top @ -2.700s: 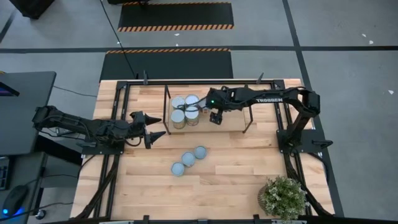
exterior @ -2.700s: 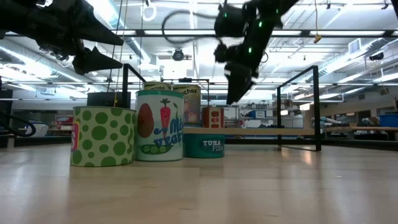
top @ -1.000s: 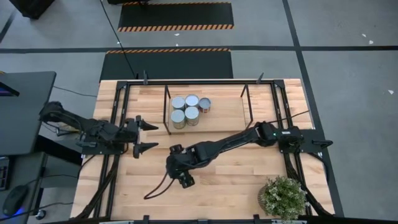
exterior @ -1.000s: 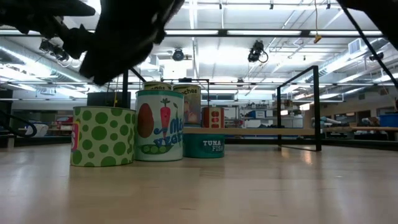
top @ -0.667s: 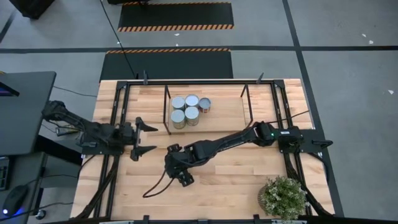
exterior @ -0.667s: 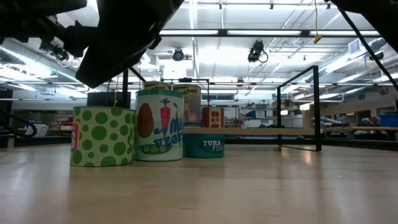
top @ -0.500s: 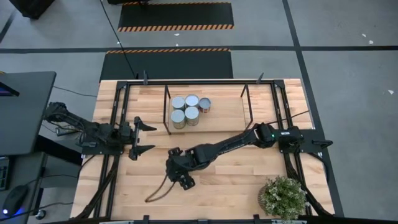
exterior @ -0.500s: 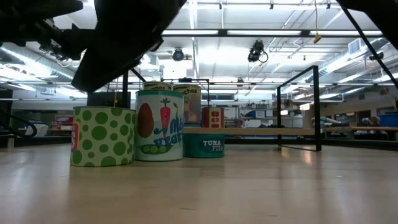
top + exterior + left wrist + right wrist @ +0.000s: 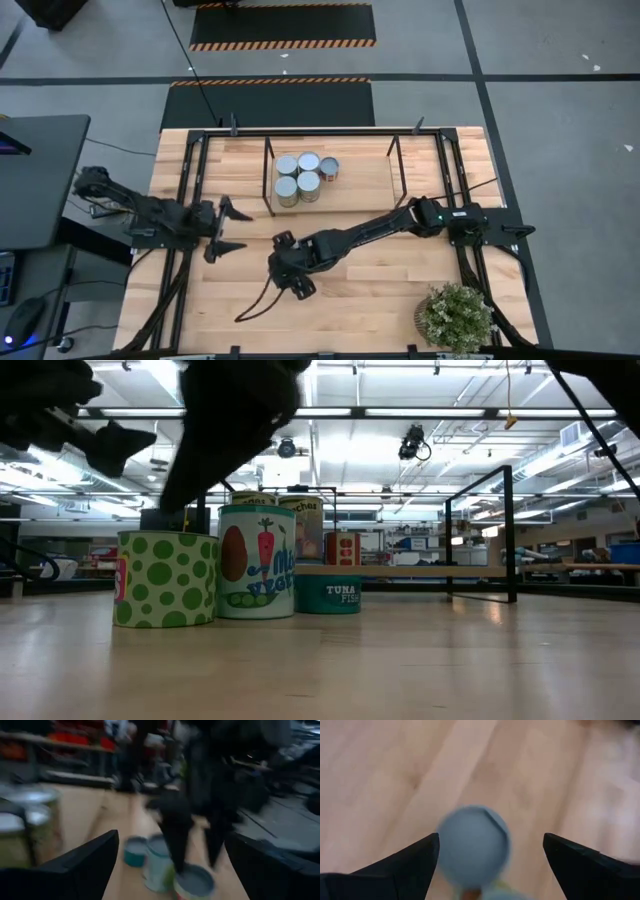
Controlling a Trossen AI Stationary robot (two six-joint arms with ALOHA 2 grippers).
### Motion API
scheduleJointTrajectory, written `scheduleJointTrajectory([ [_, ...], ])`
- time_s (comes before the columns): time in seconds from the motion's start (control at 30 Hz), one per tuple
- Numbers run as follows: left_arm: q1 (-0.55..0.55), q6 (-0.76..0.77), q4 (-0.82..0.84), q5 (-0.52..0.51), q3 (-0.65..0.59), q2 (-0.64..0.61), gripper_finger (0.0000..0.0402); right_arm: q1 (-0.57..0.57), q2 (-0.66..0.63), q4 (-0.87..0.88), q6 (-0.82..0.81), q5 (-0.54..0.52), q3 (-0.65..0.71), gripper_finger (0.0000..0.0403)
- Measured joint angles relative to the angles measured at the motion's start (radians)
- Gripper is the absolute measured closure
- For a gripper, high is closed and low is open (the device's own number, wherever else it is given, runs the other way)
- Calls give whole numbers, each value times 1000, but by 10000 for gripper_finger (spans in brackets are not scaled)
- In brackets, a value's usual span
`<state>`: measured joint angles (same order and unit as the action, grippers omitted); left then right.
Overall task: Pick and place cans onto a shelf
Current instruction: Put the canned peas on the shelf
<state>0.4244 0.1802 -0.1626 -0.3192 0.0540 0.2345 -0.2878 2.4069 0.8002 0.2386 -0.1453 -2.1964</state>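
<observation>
Right gripper [image 9: 288,277] is extended across the bench [image 9: 380,290] to its front-centre area, positioned directly over the loose cans. Its fingers [image 9: 405,865] are spread apart, with one blue-grey can top [image 9: 474,845] seen between them below in the right wrist view; no contact with that can is visible.

Left gripper [image 9: 222,228] is held at the left side of the bench, just outside the shelf [image 9: 268,160]. Its fingers [image 9: 236,212] are open and hold nothing.

Cans on the shelf: five [image 9: 305,177] are grouped at the shelf's left end, four in a tight square and one lower can touching their right side.

Cans off the shelf: the low view shows a green-spotted can [image 9: 166,579], a vegetable-label can [image 9: 256,561] just beside it and a short teal tuna can [image 9: 327,594] next in line, all upright on the bench in front of the shelf. In the high view these are hidden beneath the right arm. The left wrist view shows the same three loose cans [image 9: 160,865] with the right gripper's dark fingers [image 9: 176,835] directly over them
</observation>
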Motion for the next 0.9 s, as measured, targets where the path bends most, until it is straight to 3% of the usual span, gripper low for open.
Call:
scheduleJointTrajectory([
  [0.17,0,19,-66,28,0,109,31,-53,-90,149,-16,-229,-7,39],
  [0.4,0,76,-234,-41,0,256,31,-88,-249,343,-199,-345,40,39],
  [0.6,21,176,-298,31,0,387,31,-104,-424,252,-292,-411,328,39],
  [0.9,167,182,-309,-40,120,689,31,-104,-703,-82,-352,-434,794,39],
])
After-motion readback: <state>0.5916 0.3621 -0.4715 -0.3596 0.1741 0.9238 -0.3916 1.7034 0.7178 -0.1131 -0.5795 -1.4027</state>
